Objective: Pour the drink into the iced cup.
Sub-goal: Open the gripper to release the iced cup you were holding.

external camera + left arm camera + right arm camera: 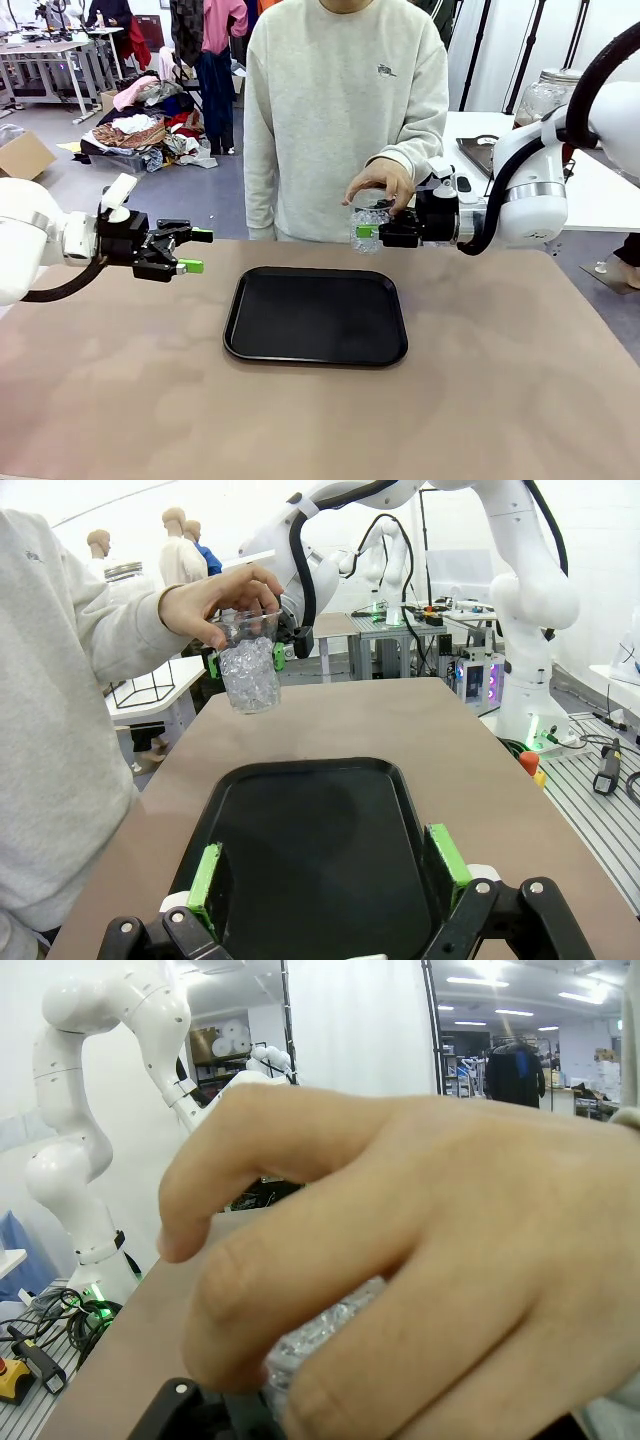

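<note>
The iced cup point(367, 228), a clear plastic cup full of ice, hangs above the table's far edge. A person's hand point(380, 183) grips its rim from above. My right gripper point(383, 233) reaches in from the right, shut on the cup's sides with a green pad on either side. In the right wrist view the hand point(420, 1260) covers most of the cup point(320, 1335). My left gripper point(196, 251) hovers open left of the tray, holding nothing. The left wrist view shows its fingers point(447, 855) spread wide and the cup point(249, 672) far off. Whether the glass jar point(546, 94) holds the drink, I cannot tell.
A black tray point(316, 352) lies bare mid-table, between both arms. The person in a pale sweatshirt point(340, 110) stands at the far edge. The lidded jar stands on a white side table point(600, 195) at the back right. Open tabletop lies in front of the tray.
</note>
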`<action>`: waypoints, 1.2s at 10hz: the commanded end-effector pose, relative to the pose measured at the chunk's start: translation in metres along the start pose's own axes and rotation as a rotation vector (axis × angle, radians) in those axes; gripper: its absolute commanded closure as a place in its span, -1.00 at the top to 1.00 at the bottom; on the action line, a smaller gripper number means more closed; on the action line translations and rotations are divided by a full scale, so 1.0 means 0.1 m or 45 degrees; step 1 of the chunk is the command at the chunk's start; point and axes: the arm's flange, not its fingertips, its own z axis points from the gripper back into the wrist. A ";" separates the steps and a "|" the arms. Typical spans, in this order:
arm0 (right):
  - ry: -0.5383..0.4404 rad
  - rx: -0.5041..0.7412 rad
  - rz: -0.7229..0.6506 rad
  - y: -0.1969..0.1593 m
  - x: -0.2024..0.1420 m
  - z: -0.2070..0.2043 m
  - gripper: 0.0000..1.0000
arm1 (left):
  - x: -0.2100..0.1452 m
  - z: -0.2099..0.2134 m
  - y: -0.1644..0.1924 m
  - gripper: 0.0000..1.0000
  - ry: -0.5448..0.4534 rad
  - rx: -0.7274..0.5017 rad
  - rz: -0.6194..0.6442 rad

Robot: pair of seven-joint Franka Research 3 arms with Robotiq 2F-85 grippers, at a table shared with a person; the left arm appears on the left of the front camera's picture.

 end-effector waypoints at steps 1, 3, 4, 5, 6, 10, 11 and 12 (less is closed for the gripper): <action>0.007 0.019 -0.036 -0.09 0.06 -0.04 0.42 | 0.01 -0.01 0.00 1.00 0.000 -0.002 -0.006; 0.006 0.032 -0.065 -0.08 0.06 -0.03 0.81 | 0.01 -0.01 0.00 1.00 0.000 -0.002 -0.006; -0.001 0.038 -0.083 -0.08 0.06 -0.01 1.00 | 0.01 -0.01 0.00 1.00 0.000 -0.002 -0.006; 0.001 0.040 -0.103 -0.08 0.05 0.03 1.00 | 0.01 -0.01 0.00 1.00 0.000 -0.002 -0.006; 0.000 0.037 -0.116 -0.07 0.03 0.07 1.00 | 0.01 -0.01 0.00 1.00 0.000 -0.002 -0.006; -0.004 -0.004 -0.143 -0.02 -0.06 0.32 1.00 | 0.01 -0.01 0.00 1.00 0.000 -0.002 -0.006; -0.007 -0.016 -0.149 0.01 -0.08 0.40 1.00 | 0.01 -0.01 0.00 1.00 0.000 -0.002 -0.006; -0.012 -0.026 -0.153 0.05 -0.12 0.49 1.00 | 0.01 -0.01 0.00 1.00 0.000 -0.002 -0.006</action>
